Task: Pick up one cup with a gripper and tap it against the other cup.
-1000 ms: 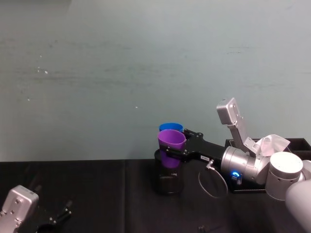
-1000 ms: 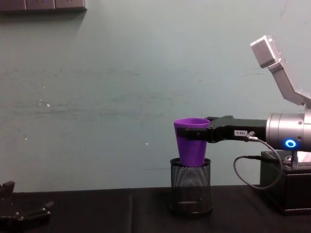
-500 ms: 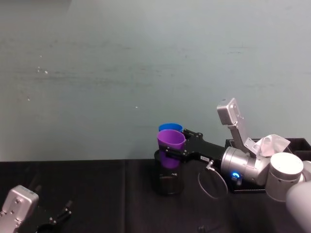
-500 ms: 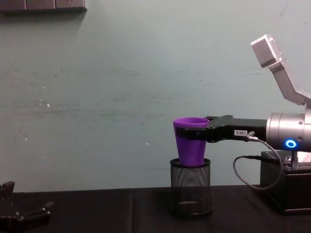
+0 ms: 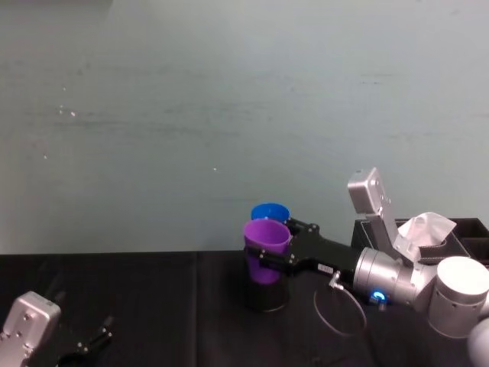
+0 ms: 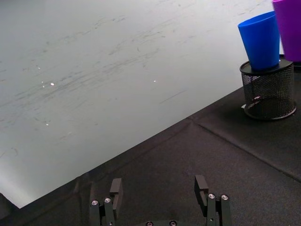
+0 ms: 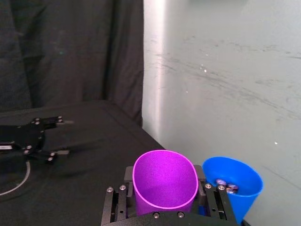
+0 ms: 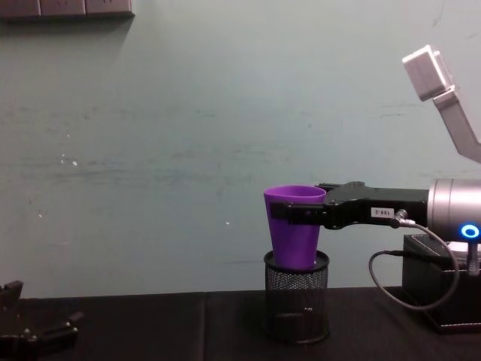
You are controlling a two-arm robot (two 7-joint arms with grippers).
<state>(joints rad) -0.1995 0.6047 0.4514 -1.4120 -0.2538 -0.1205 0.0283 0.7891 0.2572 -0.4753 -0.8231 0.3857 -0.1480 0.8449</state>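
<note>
The right hand [image 8: 301, 213] is pinching the purple cup [image 8: 294, 235]; the blue cup [image 5: 269, 211] is standing just beside that hand, on the mesh pen holder [image 8: 297, 299] below. The left hand [image 6: 159, 189] is idling spread over the tabletop [image 6: 235, 155].

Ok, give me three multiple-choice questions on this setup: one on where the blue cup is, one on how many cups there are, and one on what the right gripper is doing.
1. Where does the blue cup stand?
A) on the black mesh pen holder
B) on a plate
C) on the floor

2. How many cups are there?
A) one
B) two
C) three

3. What is the right gripper's state?
A) open, empty
B) shut on the purple cup
C) shut on the blue cup

Answers:
1 A: its base sits on top of the holder.
2 B: one blue, one purple.
3 B: it clamps the purple cup below the rim; the left gripper lies parked, open.
</note>
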